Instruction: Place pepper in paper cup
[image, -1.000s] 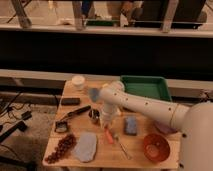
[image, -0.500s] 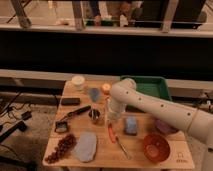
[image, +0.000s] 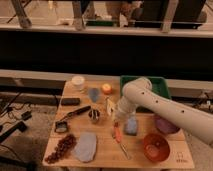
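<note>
The pepper (image: 118, 134) is a slim red-orange piece held above the wooden table (image: 105, 157), near the middle front. The paper cup (image: 78, 82) is a short cream cup standing at the table's back left. My gripper (image: 116, 122) hangs at the end of the white arm (image: 150, 102), which reaches in from the right. It sits at the pepper's far end, far from the cup. It holds the pepper.
A dark metal cup (image: 94, 116) stands left of the gripper and a blue sponge (image: 131, 125) right of it. An orange fruit (image: 106, 88), green tray (image: 155, 83), red bowl (image: 156, 146), purple bowl (image: 165, 125), grey cloth (image: 86, 146) and grapes (image: 62, 147) also lie about.
The arm has risen and moved a little right, carrying the pepper in the gripper. The other objects on the table have not moved.
</note>
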